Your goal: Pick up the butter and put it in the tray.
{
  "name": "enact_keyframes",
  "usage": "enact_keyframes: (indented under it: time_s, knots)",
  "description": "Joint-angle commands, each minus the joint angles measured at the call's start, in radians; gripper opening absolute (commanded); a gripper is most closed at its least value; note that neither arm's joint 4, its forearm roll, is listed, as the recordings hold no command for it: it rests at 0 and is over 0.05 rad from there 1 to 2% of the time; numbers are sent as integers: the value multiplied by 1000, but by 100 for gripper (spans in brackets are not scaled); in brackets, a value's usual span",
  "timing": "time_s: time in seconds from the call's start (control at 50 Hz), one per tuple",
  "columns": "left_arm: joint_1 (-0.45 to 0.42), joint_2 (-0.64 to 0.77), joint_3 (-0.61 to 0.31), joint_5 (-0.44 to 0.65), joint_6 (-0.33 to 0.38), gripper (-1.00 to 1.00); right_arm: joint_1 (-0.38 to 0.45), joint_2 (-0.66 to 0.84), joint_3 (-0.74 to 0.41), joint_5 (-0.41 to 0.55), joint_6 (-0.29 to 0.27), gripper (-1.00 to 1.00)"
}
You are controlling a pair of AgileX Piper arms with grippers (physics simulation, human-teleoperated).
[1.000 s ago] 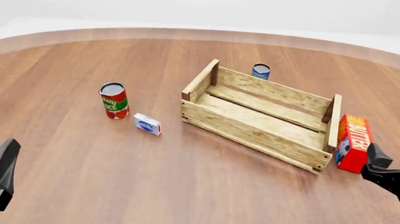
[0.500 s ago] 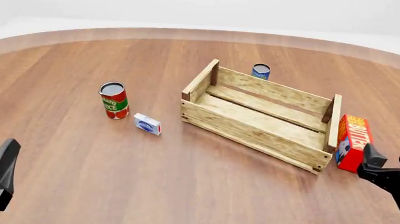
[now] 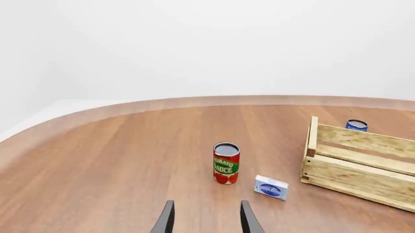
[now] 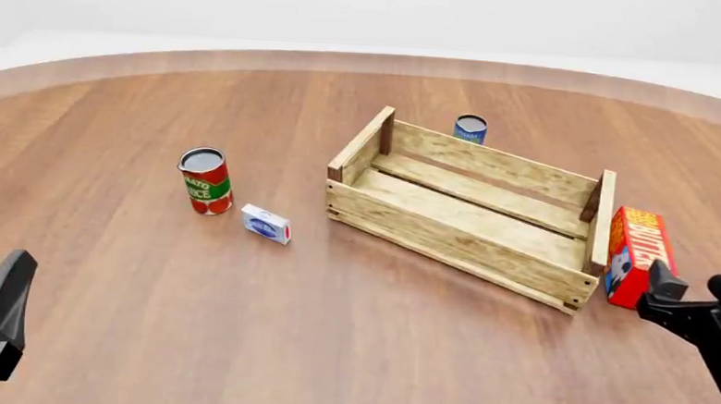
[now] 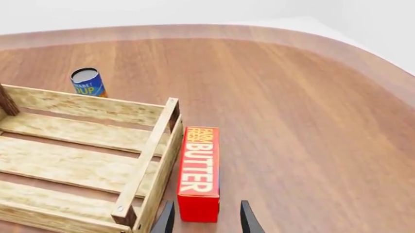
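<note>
Butter — the red rectangular carton [image 4: 635, 255] — stands untouched just right of the light wooden slatted tray [image 4: 465, 228]; right gripper [image 4: 688, 305], jaws apart, hovers near it — grasp, lift and placing remain.

- Work surface: large round wooden table [image 4: 328, 348] with reddish-brown plank grain running away from the camera
- Table edge: lighter, paler wood band [image 4: 343, 62] curving along the far rim, visible in all three views
- Surround: plain white backdrop [image 3: 194, 43] beyond the table, no seams, windows or fixtures discernible
- Floor: pale white surface [image 4: 11, 40] shows past the far left rim, merging into the backdrop
- Lighting: even and diffuse; soft, short shadows on the tabletop; no light source visible
</note>
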Motion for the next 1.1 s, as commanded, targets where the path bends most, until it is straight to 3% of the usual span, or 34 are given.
enact_keyframes:
  time_s: [0.02,1.1]
  knots:
    - [0,0,0,0,0,100,0,69,-20,-37,-7,100]
    - [0,0,0,0,0,100,26,253,-77,-106,-6,100]
